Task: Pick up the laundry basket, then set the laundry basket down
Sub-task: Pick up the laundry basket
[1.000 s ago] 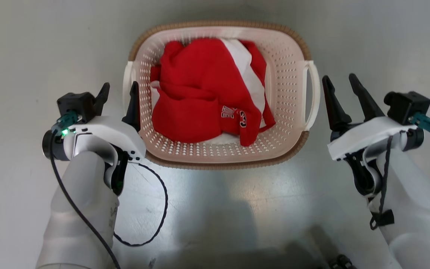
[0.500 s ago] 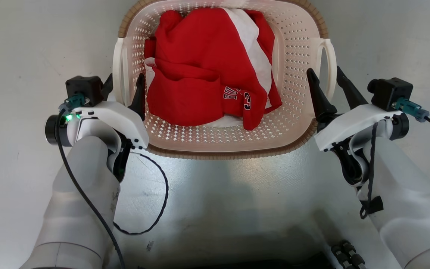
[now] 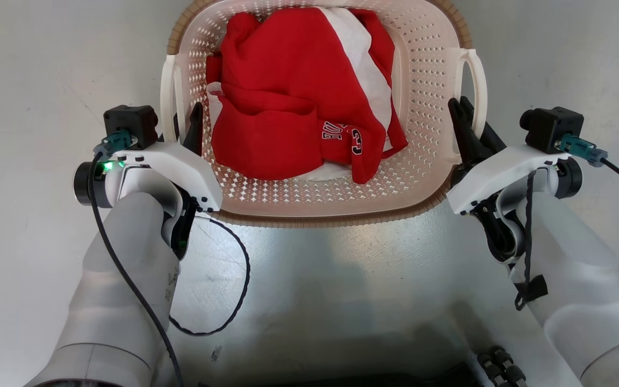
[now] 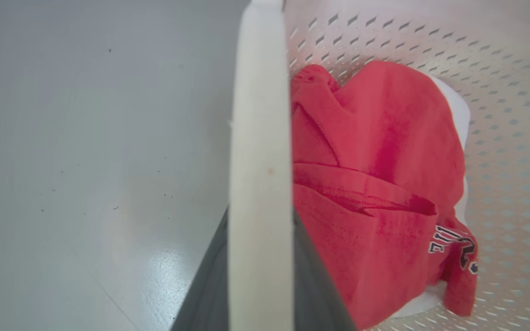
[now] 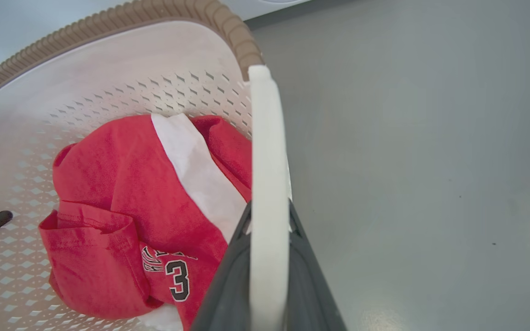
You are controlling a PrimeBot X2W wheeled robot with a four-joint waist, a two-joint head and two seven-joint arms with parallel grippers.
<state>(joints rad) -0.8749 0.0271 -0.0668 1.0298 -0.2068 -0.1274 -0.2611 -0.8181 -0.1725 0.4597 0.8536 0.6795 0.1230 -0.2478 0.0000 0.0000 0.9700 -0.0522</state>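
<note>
Clamping laundry basket (image 3: 427, 80) handles (image 5: 267, 161): L end effector (image 3: 178, 126), R end effector (image 3: 468, 115), per wrist cams.

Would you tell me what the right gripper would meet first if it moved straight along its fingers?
The right gripper straddles the white side handle of the laundry basket; going on, it would probably first meet that handle's far end, near the brown rim, though depth is unclear.

1 laundry basket (image 3: 427, 161) w/ 2 handles (image 3: 167, 91) (image 3: 480, 75), 1 red jersey (image 3: 288, 80), 2 grippers (image 3: 178, 121) (image 3: 470, 115).
</note>
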